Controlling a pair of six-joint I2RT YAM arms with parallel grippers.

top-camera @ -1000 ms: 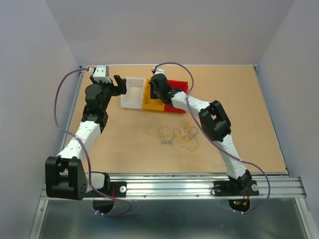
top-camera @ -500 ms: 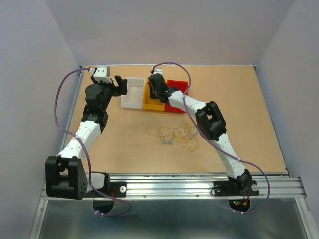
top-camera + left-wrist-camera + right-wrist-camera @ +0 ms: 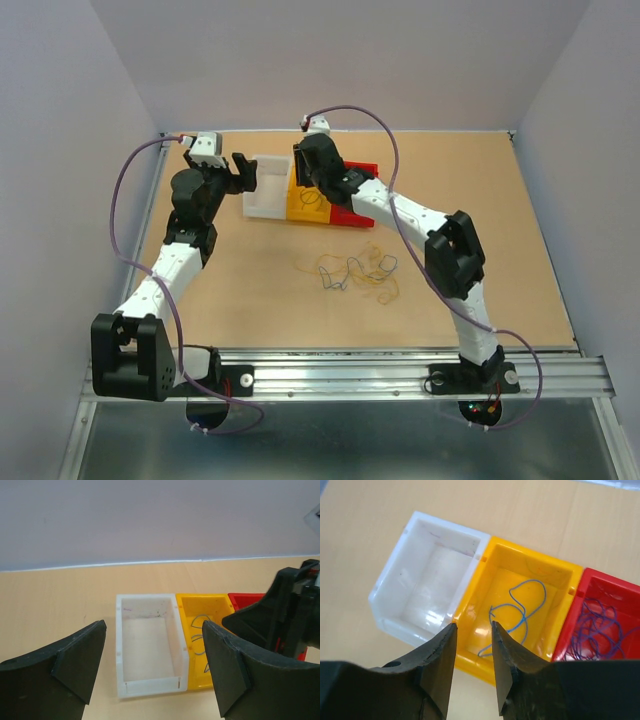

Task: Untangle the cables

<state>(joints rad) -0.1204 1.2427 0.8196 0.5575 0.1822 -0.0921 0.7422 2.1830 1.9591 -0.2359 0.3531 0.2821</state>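
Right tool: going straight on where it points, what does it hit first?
Likely the yellow bin: the right tool aims at its near wall, just short of the blue wire inside. Depth unclear, so possibly its floor instead.

L gripper (image 3: 154,630) wide, R gripper (image 3: 473,626) ajar

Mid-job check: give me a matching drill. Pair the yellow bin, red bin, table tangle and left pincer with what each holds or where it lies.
1. yellow bin
2. red bin
3. tangled cables
4. left pincer

A. open, holding nothing
B. holds a heap of purple strands
C. loose on the table, outside any bin
D. holds one blue strand

Pairs: 1-D, 2-B, 3-C, 4-A
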